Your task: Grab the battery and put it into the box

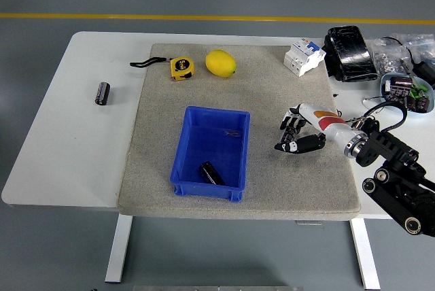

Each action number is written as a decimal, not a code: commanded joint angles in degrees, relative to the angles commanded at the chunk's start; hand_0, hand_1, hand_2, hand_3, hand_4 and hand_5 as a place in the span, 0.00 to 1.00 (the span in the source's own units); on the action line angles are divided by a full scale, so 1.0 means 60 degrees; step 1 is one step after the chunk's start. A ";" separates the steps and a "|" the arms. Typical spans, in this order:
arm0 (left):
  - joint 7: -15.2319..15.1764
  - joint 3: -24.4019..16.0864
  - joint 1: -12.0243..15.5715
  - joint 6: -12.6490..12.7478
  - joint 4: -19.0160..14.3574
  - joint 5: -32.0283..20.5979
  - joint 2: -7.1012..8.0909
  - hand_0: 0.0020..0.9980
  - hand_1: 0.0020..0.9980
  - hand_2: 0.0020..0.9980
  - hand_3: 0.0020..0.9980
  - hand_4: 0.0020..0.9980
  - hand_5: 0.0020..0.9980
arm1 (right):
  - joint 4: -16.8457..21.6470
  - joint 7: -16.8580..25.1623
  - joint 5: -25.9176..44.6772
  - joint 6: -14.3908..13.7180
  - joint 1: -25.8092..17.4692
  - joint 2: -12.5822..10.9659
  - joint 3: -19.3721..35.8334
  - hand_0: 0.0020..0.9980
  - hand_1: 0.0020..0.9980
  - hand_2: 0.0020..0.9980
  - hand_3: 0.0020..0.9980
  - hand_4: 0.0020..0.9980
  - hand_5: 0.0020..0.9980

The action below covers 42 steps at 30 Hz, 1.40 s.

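Battery (211, 173) inside blue box (233, 139), right hand (299, 134) beside it, fingers (288, 126) curled around another battery.

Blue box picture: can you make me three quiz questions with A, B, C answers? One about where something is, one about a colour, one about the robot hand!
1. Where does the black battery nearest the camera lie?
A. On the lemon
B. Inside the blue box
C. In the robot hand

2. What colour is the tape measure?
A. Yellow
B. Green
C. Pink

3. What is the right robot hand doing?
A. Gripping the box
B. Squeezing the lemon
C. Holding a black battery above the mat

Answers:
1. B, the battery lies on the box floor near its front wall.
2. A, its case is yellow, like the lemon beside it.
3. C, the hand is right of the box with a black battery between its fingers.
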 joint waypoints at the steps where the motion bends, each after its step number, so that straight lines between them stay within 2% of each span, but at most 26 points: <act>1: 0.0003 -0.0019 0.0000 0.0000 0.0000 0.0022 0.0002 0.68 0.63 0.67 0.78 0.74 0.85 | 0.0090 -0.0007 0.0006 0.0008 0.0036 -0.0020 0.0017 0.28 0.37 0.42 0.44 0.91 0.26; 7: 0.0007 -0.0062 0.0000 0.0011 0.0000 0.0064 0.0016 0.68 0.63 0.67 0.78 0.74 0.85 | 0.0732 -0.0088 0.0046 0.0047 0.0261 -0.0067 0.0000 0.29 0.38 0.42 0.45 0.88 0.25; 11: 0.0011 -0.0087 -0.0005 0.0014 0.0000 0.0110 0.0038 0.68 0.63 0.67 0.78 0.74 0.85 | 0.1417 -0.0120 0.0123 0.0060 0.0614 0.0086 -0.0147 0.29 0.38 0.42 0.45 0.88 0.25; 17: 0.0028 -0.0128 -0.0022 0.0027 0.0000 0.0189 0.0072 0.68 0.63 0.67 0.78 0.74 0.85 | 0.2374 -0.0149 0.0432 0.0111 0.1356 0.0483 -0.0908 0.29 0.38 0.42 0.45 0.87 0.24; 18: 0.0031 -0.0130 -0.0025 0.0029 0.0000 0.0193 0.0076 0.68 0.62 0.66 0.78 0.74 0.85 | 0.2443 -0.0153 0.0465 0.0122 0.1423 0.0523 -0.1004 0.32 0.40 0.44 0.46 0.87 0.23; 23: 0.0038 -0.0130 -0.0040 0.0045 0.0000 0.0215 0.0104 0.68 0.62 0.66 0.78 0.74 0.85 | 0.2614 -0.0220 0.0634 0.0417 0.1669 0.0947 -0.1502 0.32 0.40 0.44 0.46 0.87 0.23; 24: 0.0037 -0.0130 -0.0045 0.0048 0.0000 0.0216 0.0107 0.68 0.62 0.65 0.78 0.74 0.85 | 0.2603 -0.0228 0.0631 0.0515 0.1704 0.1002 -0.1597 0.43 0.49 0.55 0.65 0.92 0.27; 26: 0.0039 -0.0125 -0.0056 0.0054 0.0000 0.0213 0.0113 0.68 0.62 0.65 0.78 0.74 0.85 | 0.2581 -0.0265 0.0573 0.0751 0.1755 0.1061 -0.1737 0.43 0.49 0.55 0.65 0.92 0.27; 30: 0.0044 -0.0134 -0.0081 0.0071 0.0000 0.0222 0.0125 0.68 0.62 0.65 0.78 0.74 0.85 | 0.2444 -0.0543 0.0334 0.1511 0.1818 0.1087 -0.1928 0.43 0.49 0.55 0.65 0.92 0.27; 31: 0.0042 -0.0126 -0.0089 0.0073 0.0000 0.0210 0.0129 0.68 0.61 0.65 0.77 0.74 0.84 | 0.2401 -0.0580 0.0282 0.1638 0.1822 0.1080 -0.1929 0.68 0.72 0.89 1.00 1.00 0.31; 36: 0.0040 -0.0088 -0.0119 0.0075 0.0000 0.0170 0.0142 0.68 0.61 0.65 0.77 0.74 0.84 | 0.2206 -0.0621 0.0035 0.1767 0.1800 0.1016 -0.1806 0.68 0.72 0.89 1.00 1.00 0.31; 37: 0.0041 -0.0080 -0.0120 0.0076 0.0000 0.0159 0.0142 0.68 0.61 0.65 0.77 0.74 0.84 | 0.2186 -0.0620 0.0017 0.1764 0.1794 0.1013 -0.1783 0.73 0.75 0.95 1.00 1.00 0.31; 42: 0.0073 -0.0096 -0.0102 0.0074 0.0000 0.0190 0.0140 0.68 0.61 0.65 0.77 0.74 0.84 | 0.2132 -0.0608 -0.0073 0.1722 0.1720 0.0994 -0.1490 0.73 0.75 0.95 1.00 1.00 0.31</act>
